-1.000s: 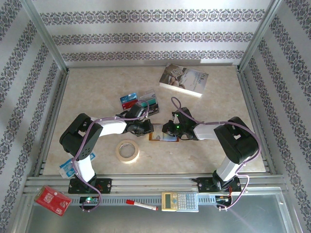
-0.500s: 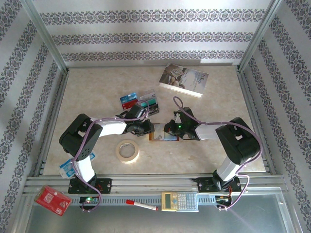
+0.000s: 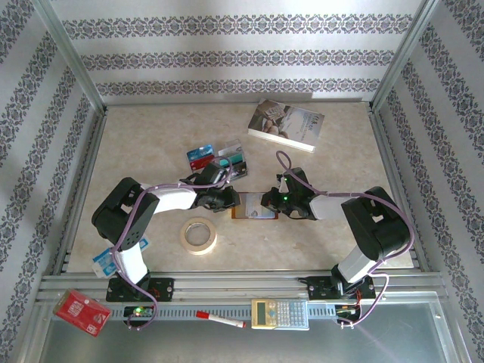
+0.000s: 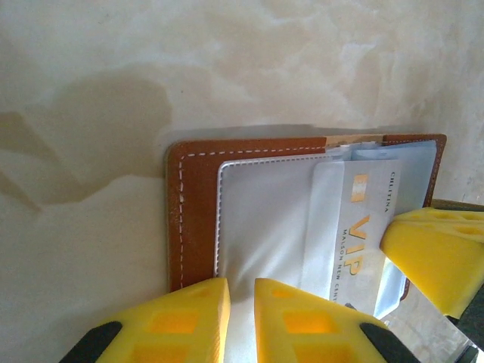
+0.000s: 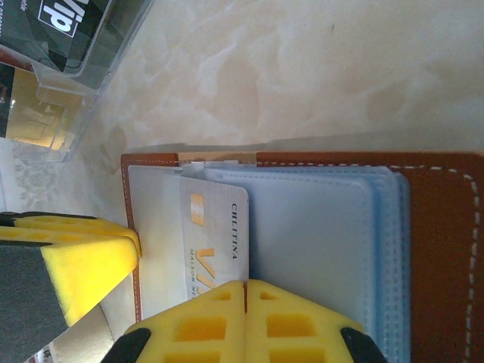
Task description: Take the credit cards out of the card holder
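Right gripper (image 5: pixel 243 287) — tight on VIP card (image 5: pixel 215 242) in holder (image 5: pixel 446 257)

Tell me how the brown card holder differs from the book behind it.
The card holder is small, brown leather; the book is much larger, with a pale printed cover. The card holder lies open, a pale card showing among its sleeves; the book is closed. The card holder sits between the left gripper and right gripper; the book lies apart, farther back. Both lie flat on the table.
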Controlling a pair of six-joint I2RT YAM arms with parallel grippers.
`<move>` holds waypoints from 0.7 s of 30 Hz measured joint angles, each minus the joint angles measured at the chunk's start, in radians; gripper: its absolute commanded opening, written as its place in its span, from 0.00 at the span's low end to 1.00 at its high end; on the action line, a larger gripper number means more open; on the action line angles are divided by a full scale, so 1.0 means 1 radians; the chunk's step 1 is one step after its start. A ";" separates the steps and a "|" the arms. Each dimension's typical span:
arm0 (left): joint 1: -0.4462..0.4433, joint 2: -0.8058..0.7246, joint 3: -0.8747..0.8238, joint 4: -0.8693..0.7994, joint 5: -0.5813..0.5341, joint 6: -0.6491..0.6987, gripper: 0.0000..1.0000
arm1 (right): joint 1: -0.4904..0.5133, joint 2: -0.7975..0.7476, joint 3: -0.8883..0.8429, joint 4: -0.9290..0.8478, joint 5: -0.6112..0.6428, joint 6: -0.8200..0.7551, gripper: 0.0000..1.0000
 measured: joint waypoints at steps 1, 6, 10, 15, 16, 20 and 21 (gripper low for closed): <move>0.000 -0.002 0.008 -0.012 0.000 0.003 0.23 | 0.000 0.000 0.000 0.000 0.000 0.000 0.00; -0.011 -0.056 0.032 -0.070 -0.043 0.008 0.24 | 0.000 0.000 0.000 0.000 0.000 0.000 0.00; -0.035 -0.095 0.046 -0.060 -0.058 0.002 0.20 | 0.000 0.000 0.000 0.000 0.000 0.000 0.00; -0.052 -0.034 0.071 -0.035 -0.033 -0.007 0.15 | 0.000 0.000 0.001 0.000 0.000 0.000 0.00; -0.054 -0.014 0.075 -0.034 -0.030 -0.007 0.15 | 0.000 0.000 0.001 -0.001 0.000 0.000 0.00; -0.059 0.037 0.077 -0.040 -0.029 -0.006 0.14 | 0.000 0.000 0.001 0.002 -0.012 0.000 0.06; -0.059 0.045 0.077 -0.042 -0.029 -0.006 0.14 | 0.000 0.000 0.001 0.004 -0.021 0.000 0.08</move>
